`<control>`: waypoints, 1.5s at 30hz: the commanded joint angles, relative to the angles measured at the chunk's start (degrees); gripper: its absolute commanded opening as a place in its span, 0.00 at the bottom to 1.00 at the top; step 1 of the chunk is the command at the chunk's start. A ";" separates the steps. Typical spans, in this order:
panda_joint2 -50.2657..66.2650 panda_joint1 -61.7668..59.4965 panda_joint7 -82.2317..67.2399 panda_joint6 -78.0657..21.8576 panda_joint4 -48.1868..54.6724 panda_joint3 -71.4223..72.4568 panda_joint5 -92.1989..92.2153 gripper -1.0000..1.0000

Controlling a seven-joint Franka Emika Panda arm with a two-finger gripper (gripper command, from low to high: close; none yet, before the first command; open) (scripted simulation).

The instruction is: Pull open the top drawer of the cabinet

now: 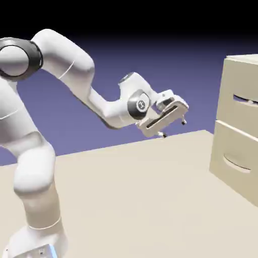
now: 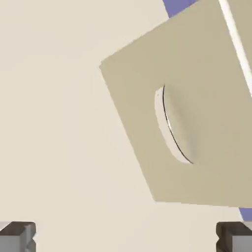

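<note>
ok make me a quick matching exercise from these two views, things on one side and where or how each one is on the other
Things:
1. top drawer
2. lower drawer
3. hand
4. table

Places or states:
A. open, in the air short of the cabinet
B. bare beige surface under the arm
C. upper front, handle in a dark slot
D. bottom front, curved handle, on the right in the hand view

Pairs: 1-C, 2-D, 3-A, 4-B

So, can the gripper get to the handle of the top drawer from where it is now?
Probably yes: the open gripper is apart from the cabinet, and only bare table lies between it and the top drawer.
</note>
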 commanded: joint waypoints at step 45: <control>49.78 -38.69 -94.56 -14.28 44.98 47.85 -112.13 0.50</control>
